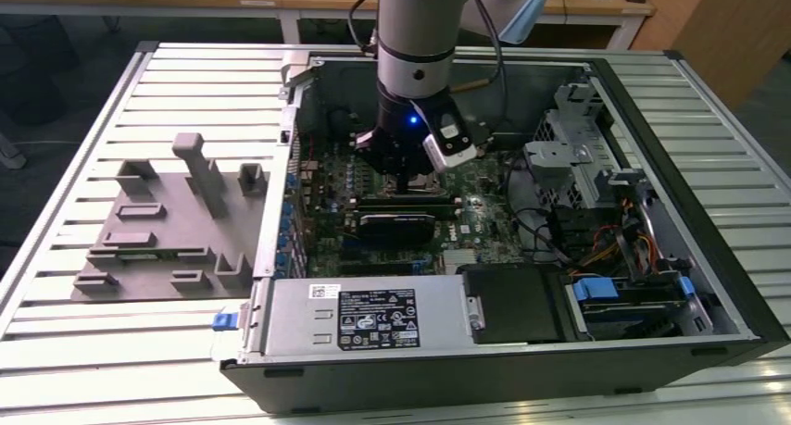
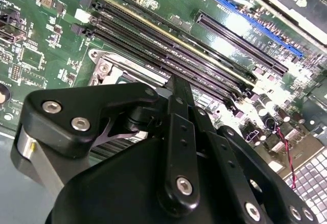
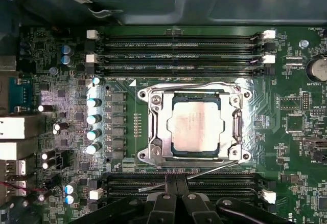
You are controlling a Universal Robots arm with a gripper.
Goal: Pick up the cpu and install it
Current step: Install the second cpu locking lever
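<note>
Already we find the cpu (image 3: pixel 196 127), a flat square chip with a dull silver metal top, lying inside the square metal-framed socket (image 3: pixel 153 127) at the centre of the first wrist view, flat and square to the frame. The black gripper (image 3: pixel 176 193) sits at the lower edge of that view, so the chip lies just ahead of its fingertips, across the lower bank of black memory slots (image 3: pixel 179 185). Its fingers appear pressed together with nothing between them (the tips are partly hidden by their own linkage, so we hedge here). A thin wire lever (image 3: pixel 189 175) lies slanted between gripper and socket. In the exterior view the gripper (image 1: pixel 414 170) hangs at centre frame inside the open black computer case (image 1: pixel 729 286), over the green motherboard (image 1: pixel 483 231).
</note>
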